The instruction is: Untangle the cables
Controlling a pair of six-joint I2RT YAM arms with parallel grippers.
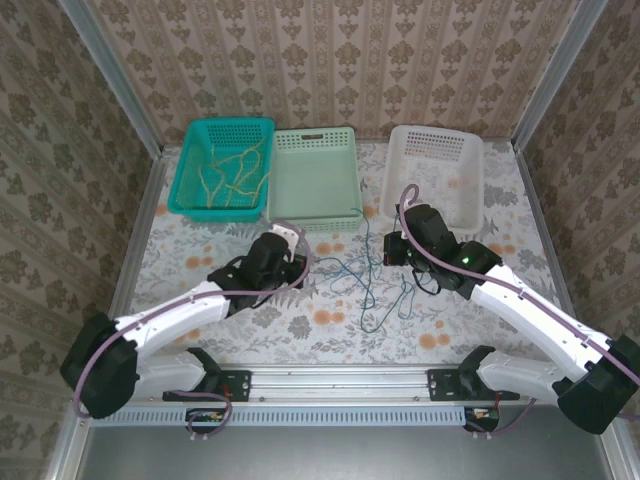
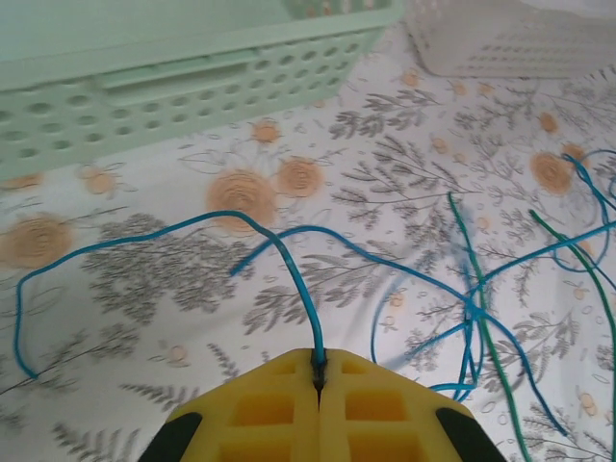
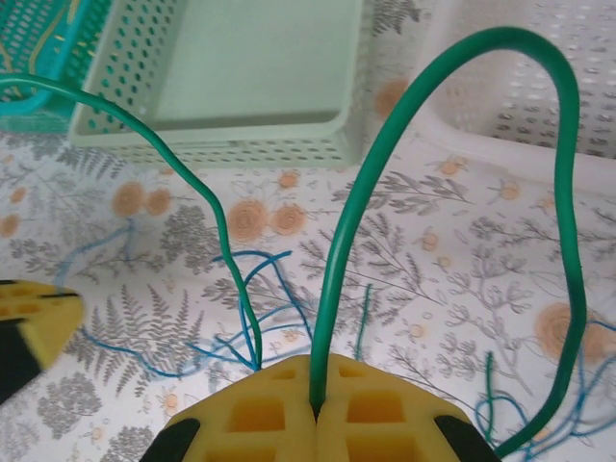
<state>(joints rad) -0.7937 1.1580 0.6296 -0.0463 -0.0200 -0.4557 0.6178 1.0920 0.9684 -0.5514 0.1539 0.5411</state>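
Yellow cables lie in the teal basket, far left. My left gripper is clamped on a blue cable; the tangle lies on the table between the arms; my right gripper pinches a green cable. Holding one colour each should, I judge, let me draw them apart.
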